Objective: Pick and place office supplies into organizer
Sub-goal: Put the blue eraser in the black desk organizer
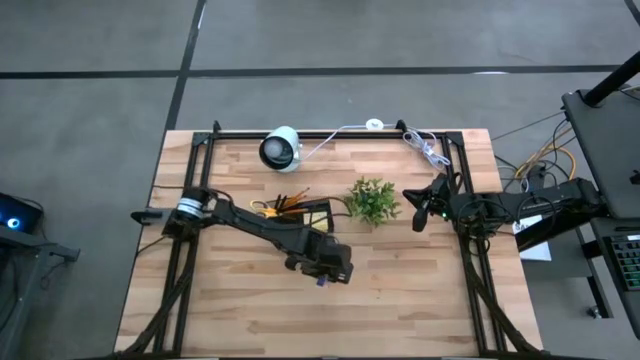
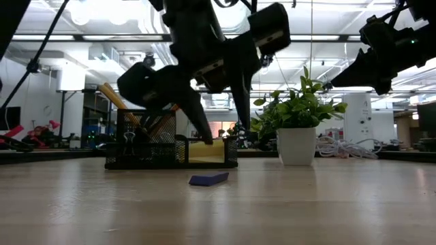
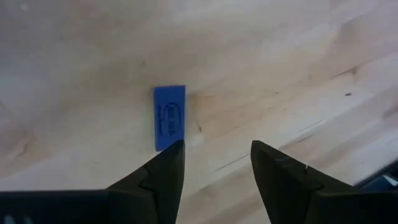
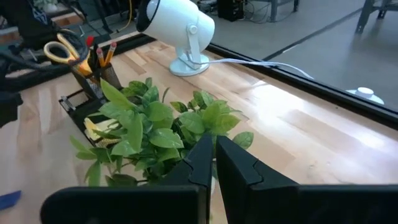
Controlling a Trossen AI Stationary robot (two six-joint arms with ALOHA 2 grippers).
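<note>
Organizer (image 2: 170,150) first: we see it on the table (image 1: 400,300) beside the plant (image 1: 372,201), holding pencils and scissors. Our left gripper (image 3: 214,168) hangs above the bare blue piece (image 3: 169,117), jaws spread; our right gripper (image 4: 213,163) waits to the right of the plant, jaws pressed together.
</note>
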